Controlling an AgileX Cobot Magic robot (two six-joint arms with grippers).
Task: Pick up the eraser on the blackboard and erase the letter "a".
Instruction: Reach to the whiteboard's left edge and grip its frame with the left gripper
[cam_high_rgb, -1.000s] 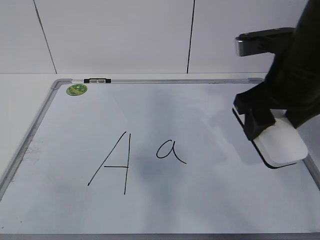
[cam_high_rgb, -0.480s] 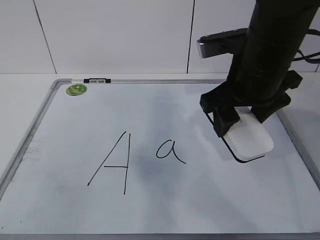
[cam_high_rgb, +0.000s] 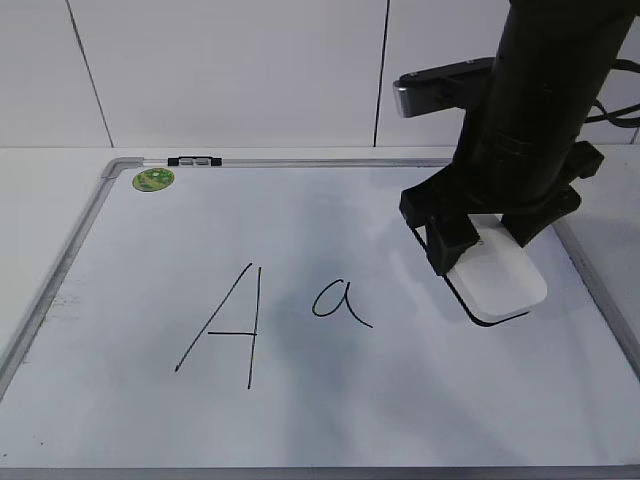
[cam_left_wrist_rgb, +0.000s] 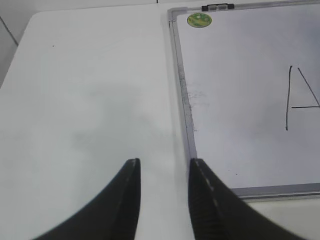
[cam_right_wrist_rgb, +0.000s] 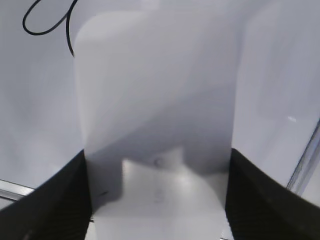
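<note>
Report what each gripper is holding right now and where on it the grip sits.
The right gripper holds the eraser by its two long sides, near the rear end. The left gripper holds nothing; it is open above the table.

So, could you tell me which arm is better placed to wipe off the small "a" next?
The right. Its gripper already clamps the eraser on the whiteboard, just right of the letter "a". The left gripper is empty, off the board's left edge.
</note>
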